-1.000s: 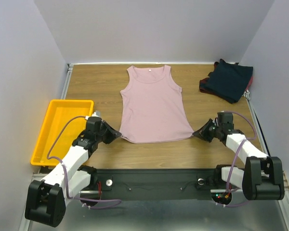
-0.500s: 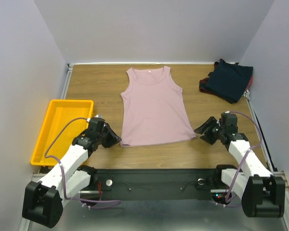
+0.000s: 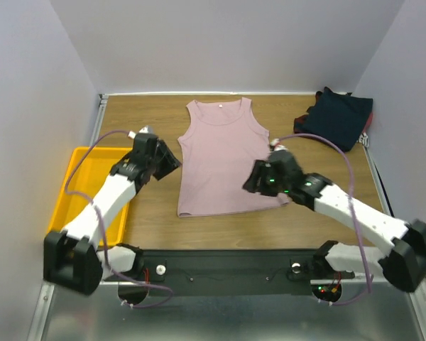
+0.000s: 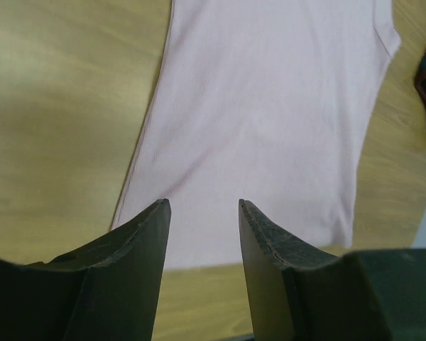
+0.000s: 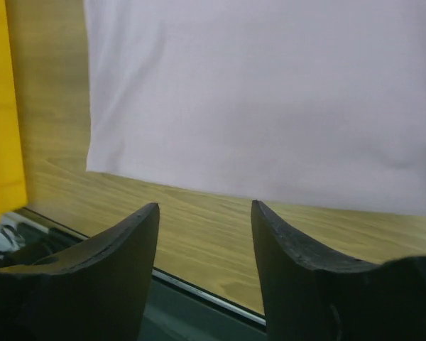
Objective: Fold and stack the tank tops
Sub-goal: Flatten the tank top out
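A dusty pink tank top [image 3: 220,153] lies flat and spread out mid-table, neck toward the back. Dark navy tank tops [image 3: 337,117] with a maroon edge sit folded in a stack at the back right. My left gripper [image 3: 173,163] hovers at the pink top's left side edge, open and empty. In the left wrist view the pink top [image 4: 270,121] fills the space beyond the left gripper [image 4: 204,206]. My right gripper [image 3: 249,182] is over the top's lower right part, open and empty. The right wrist view shows the hem of the pink top [image 5: 270,92] above the right gripper [image 5: 204,207].
A yellow plastic tray [image 3: 74,202] stands at the left edge of the table, partly under the left arm, and shows as the tray [image 5: 0,106] in the right wrist view. Walls close the table at back and sides. A metal rail runs along the near edge.
Both grippers opened and left the pink top's hem corners. The left arm swung toward the back along the top's left edge. The right arm swung left over the top's lower right.
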### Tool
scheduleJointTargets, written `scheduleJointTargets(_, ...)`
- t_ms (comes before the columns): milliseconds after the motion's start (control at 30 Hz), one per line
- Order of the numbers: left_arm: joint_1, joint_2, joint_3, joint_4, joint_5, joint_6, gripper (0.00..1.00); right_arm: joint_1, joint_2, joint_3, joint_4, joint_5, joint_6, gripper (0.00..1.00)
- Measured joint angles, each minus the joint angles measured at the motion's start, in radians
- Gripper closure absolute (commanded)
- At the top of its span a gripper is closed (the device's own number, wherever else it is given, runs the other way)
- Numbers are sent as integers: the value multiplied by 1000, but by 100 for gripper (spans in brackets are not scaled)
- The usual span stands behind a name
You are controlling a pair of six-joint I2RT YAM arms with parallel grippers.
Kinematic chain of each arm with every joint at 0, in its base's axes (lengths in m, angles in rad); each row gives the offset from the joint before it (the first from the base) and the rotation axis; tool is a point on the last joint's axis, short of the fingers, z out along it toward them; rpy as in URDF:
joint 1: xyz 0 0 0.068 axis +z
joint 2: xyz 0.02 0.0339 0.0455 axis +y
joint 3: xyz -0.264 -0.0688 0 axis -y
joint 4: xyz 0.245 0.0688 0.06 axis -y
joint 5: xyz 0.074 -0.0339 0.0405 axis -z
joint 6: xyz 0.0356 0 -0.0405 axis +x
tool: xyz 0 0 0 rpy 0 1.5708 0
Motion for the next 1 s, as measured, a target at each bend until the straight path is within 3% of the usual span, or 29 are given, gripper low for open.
scheduleJointTargets(133,29,333,159,116,-13,63,48,281,253,189,24,161,9,52)
scheduleJointTargets(267,73,621,296,171,-16,109,48,450,499,402,55,259,-6,56)
scheduleJointTargets(400,102,787,389,193,-10,144,48,559,668,557,79,332,-36,59)
scheduleJointTargets(700,116,845,465,222,-8,182,55,627,903,674,94,411,-76,60)
scheduleJointTargets(1000,117,872,471,242,0,180,75,639,998,717,93,458,-97,67)
